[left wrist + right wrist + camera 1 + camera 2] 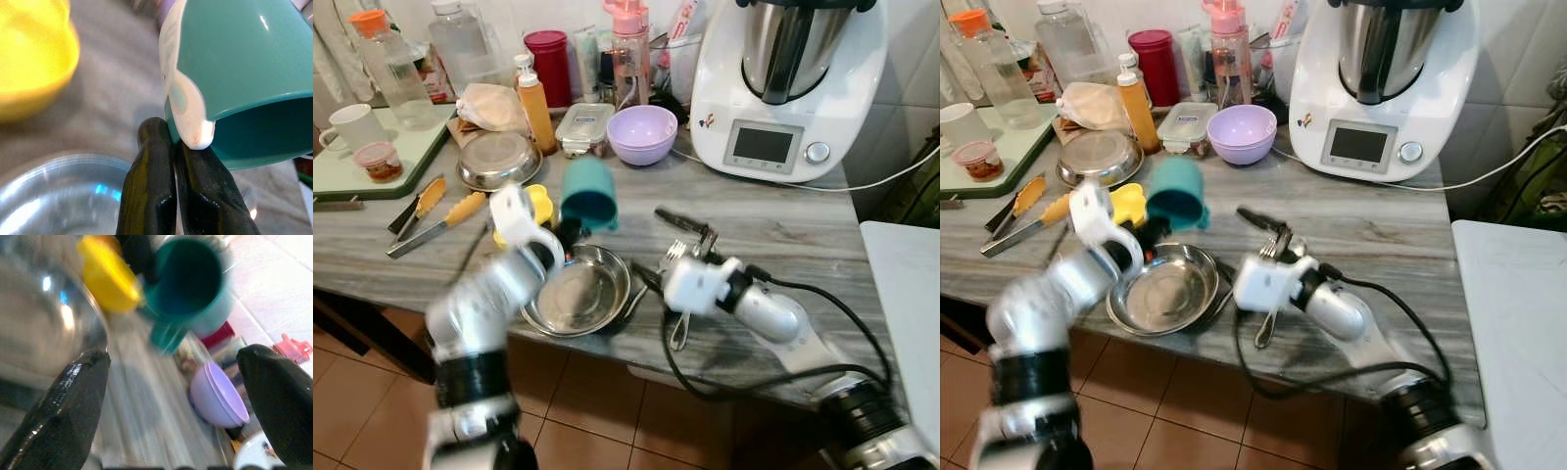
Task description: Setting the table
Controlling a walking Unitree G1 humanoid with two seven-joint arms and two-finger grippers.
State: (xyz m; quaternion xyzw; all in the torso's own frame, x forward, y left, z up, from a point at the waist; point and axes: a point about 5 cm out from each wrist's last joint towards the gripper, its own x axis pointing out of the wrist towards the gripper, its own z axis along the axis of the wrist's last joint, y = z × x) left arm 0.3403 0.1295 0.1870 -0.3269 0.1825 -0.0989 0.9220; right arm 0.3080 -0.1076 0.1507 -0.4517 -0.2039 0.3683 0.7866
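I've a bowl (576,292) and fork (676,257) laid; my left gripper (182,147) pinches the cup (588,195) above the bowl, still to place. My right gripper (171,401), spread, hovers beside the bowl.

Both arms are silver metallic tubes with fat black ribbed collars near the base. Each one ends in a chunky white plastic wrist housing, and the left gripper (178,196) and right gripper (173,396) each carry two long glossy black fingers with rounded, kinda faceted tips. The right arm has black cables looping off the wrist housing and trailing back along the silver forearm to the black collar.
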